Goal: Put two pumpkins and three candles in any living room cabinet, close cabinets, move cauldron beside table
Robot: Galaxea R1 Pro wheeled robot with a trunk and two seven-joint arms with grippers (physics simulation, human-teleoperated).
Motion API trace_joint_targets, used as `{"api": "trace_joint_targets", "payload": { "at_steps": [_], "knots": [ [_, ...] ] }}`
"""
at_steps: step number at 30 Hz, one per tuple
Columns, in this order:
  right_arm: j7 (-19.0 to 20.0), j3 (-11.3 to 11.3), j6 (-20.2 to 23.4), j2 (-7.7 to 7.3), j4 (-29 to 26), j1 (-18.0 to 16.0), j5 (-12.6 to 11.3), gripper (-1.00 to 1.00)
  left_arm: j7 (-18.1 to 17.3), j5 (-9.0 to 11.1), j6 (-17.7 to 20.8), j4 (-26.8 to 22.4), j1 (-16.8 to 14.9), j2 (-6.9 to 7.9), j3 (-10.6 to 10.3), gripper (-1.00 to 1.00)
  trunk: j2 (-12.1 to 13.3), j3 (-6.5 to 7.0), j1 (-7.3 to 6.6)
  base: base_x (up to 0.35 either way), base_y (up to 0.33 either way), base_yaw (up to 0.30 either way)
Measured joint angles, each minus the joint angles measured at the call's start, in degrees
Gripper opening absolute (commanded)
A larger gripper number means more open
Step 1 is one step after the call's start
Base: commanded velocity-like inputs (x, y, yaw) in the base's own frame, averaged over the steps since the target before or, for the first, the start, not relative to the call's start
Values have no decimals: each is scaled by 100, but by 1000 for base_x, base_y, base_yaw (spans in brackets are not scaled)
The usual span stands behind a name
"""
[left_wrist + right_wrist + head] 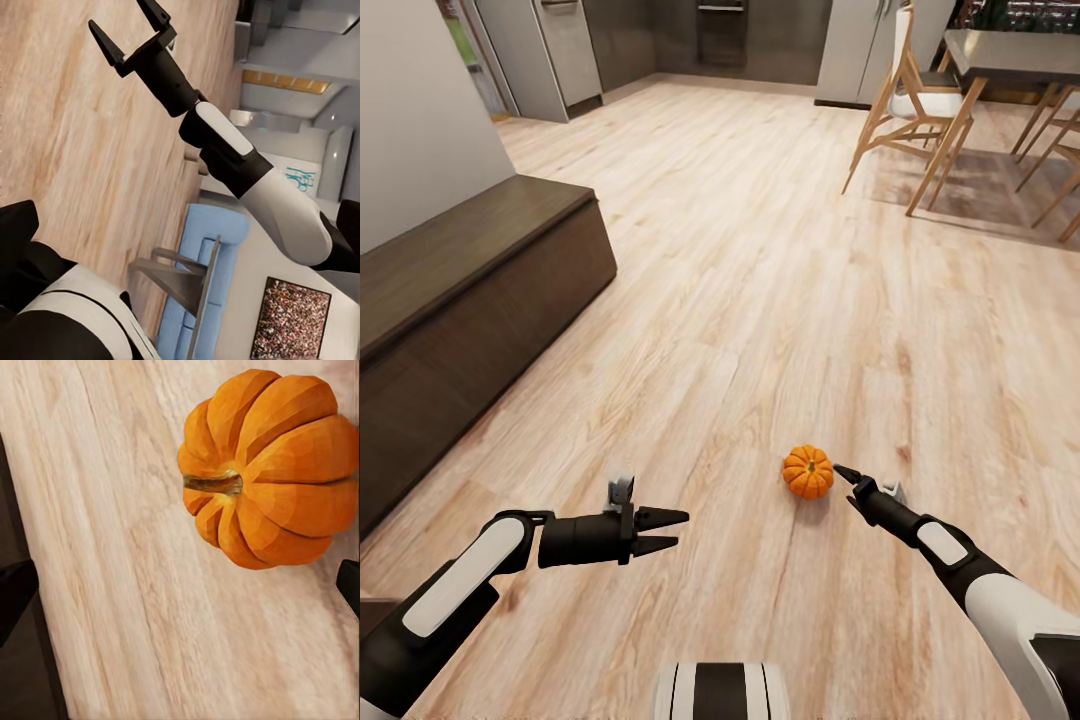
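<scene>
So there's one small round orange ribbed pumpkin (808, 472) sitting on the light wood plank floor (780, 250), stem up, out in the open and a bit right of centre, close in front of the robot. The right gripper (844, 471) is stretched out low with its black tip just beside the pumpkin on its right side, near enough that I can't tell whether it's actually touching. From the right wrist camera the pumpkin (270, 472) is huge in the shot, short brown stem pointing sideways, and you can only catch the dark ends of the two fingertips (15, 592) at opposite edges, so the claw looks spread wide with nothing in it. The left arm's view backs that up, since it catches the right gripper (129, 34) with both black prongs clearly splayed apart over bare floor. The left gripper (668, 531) hangs over the floor, nearer and off to the left of the pumpkin, well apart from it, pointing right, its two pointed fingers set wide apart and holding nothing. Along the left wall runs the long low dark-brown wood cabinet (470, 290) with a flat top, fronts all flush as far as I can see. Way off at the far right there's a pale wooden chair (910, 100) with a white seat pulled up to a grey dining table (1010, 50), and grey kitchen units (550, 50) run across the back.
</scene>
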Motion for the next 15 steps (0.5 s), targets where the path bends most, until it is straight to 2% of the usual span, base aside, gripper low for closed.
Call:
{"api": "trace_joint_targets", "payload": {
  "at_steps": [12,15],
  "knots": [
    [87,6,-52,-6,8,0,34,100,-11,0,0,-26,0,0,3,100,-16,-266,31,0,0,0],
    [296,2,-63,-13,62,0,59,100,-24,-1,0,-36,0,0,52,100,-20,-333,39,0,0,0]
  ]
}}
